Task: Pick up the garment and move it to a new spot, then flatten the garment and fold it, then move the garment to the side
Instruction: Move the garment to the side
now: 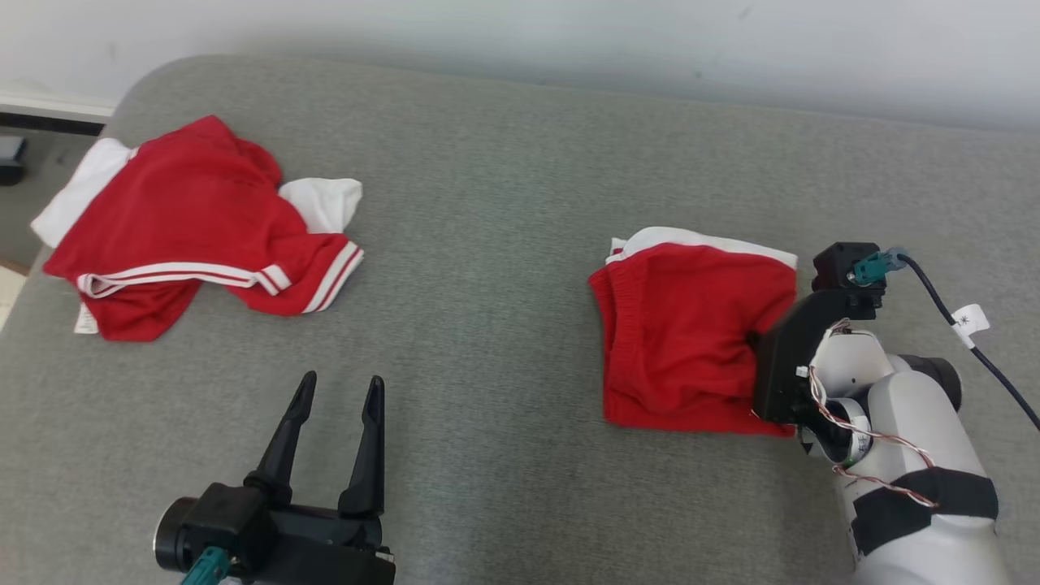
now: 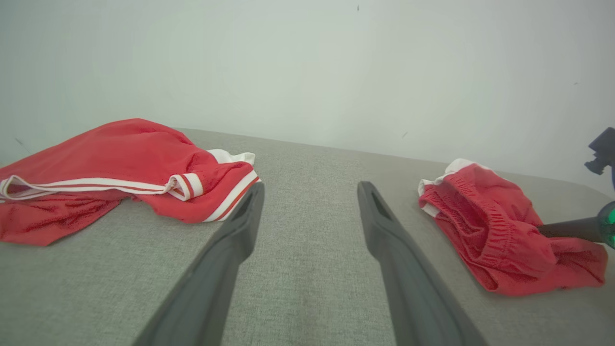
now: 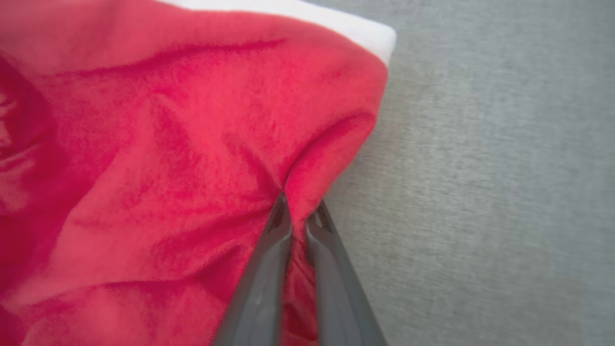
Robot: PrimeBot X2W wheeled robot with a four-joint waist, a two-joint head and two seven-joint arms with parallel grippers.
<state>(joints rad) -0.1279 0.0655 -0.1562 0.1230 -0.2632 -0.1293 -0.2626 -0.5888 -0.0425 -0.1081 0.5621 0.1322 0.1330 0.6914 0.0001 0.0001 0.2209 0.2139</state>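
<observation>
The garment (image 1: 187,236), a red jersey with white sleeves and red-white striped trim, lies crumpled at the far left of the grey surface; it also shows in the left wrist view (image 2: 120,163). A small white label (image 1: 84,319) sticks out at its near-left edge. My left gripper (image 1: 340,386) is open and empty on the near side, right of the jersey (image 2: 310,190). A second red piece (image 1: 691,333), folded, with a white edge and a gathered band, lies to the right. My right gripper (image 3: 298,211) is shut on a pinch of its right edge (image 3: 192,158).
The grey fabric surface (image 1: 504,203) ends at a pale wall behind and drops off at its rounded far-left corner. A black cable (image 1: 975,341) with a white tag runs from the right wrist. Bare surface lies between the two red pieces.
</observation>
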